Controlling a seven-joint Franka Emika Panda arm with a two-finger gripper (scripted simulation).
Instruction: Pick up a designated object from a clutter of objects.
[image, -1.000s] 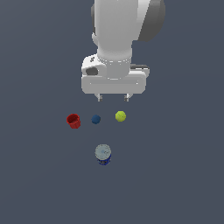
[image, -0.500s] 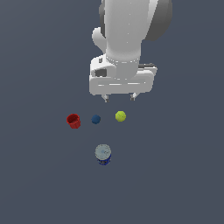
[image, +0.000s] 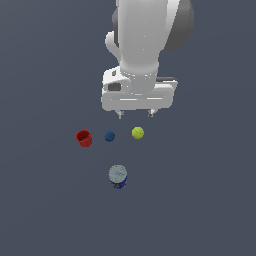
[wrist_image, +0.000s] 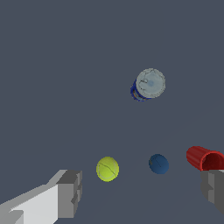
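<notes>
On my exterior view I count four items on the dark surface (image: 45, 210), one of each. From that view's left: one red ribbed cup (image: 84, 138), one small dark blue ball (image: 109, 136), one yellow-green ball (image: 138, 132), all in a rough row and apart from each other. One blue can with a silvery top (image: 118, 176) stands alone, nearer the camera than the row. The blue ball sits between the cup and the yellow-green ball, touching neither. My claw (image: 135, 115) hangs above the row, released, fingers spread wide and holding nothing; the wrist view shows both balls between its fingers (wrist_image: 70, 193).
</notes>
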